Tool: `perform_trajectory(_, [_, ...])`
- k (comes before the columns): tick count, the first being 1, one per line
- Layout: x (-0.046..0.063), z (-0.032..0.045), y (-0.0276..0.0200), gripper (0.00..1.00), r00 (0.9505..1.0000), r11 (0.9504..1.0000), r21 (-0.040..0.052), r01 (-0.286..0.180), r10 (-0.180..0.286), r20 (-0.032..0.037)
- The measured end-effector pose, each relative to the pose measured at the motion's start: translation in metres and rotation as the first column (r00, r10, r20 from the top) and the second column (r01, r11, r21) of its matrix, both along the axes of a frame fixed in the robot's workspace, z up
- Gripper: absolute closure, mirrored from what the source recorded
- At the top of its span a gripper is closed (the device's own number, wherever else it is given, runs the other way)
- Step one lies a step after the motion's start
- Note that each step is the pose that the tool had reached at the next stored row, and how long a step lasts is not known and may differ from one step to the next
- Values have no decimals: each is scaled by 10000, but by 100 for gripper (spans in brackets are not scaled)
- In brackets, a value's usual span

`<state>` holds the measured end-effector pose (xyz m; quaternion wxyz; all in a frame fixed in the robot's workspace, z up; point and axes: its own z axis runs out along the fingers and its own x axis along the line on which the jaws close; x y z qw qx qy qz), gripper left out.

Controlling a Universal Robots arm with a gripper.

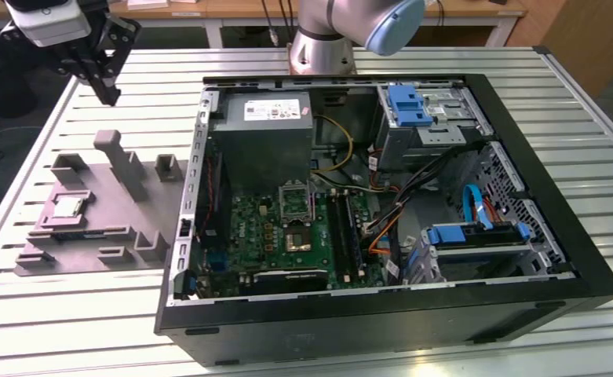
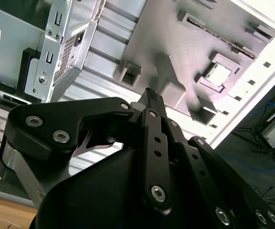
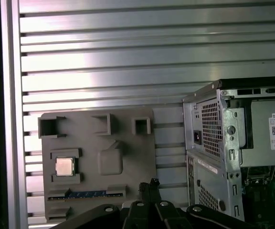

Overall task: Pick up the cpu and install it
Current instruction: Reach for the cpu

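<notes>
— What colour is the cpu [image 3: 64,166]?
— Silvery-grey with a pale rim. The tray [image 3: 132,162] is plain grey.
— And the rest?
— The table [image 3: 128,47] is silver with ribbed stripes, the case [image 1: 390,322] black, the board [image 1: 275,236] green, the drive clips [image 1: 409,106] blue, and the gripper [image 1: 108,96] black.

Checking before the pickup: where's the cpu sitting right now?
The cpu sits in a square recess of the grey fixture plate, at the exterior view's left of the open computer case.

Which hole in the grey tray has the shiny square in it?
The flat square pocket toward the exterior view's left, holding the cpu; other pockets lack it.
</notes>
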<state>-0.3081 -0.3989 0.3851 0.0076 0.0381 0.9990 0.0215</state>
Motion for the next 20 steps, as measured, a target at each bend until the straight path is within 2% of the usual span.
perform_trajectory(20, [-228, -20, 0, 89, 10000, 10000, 1, -1, 1, -8])
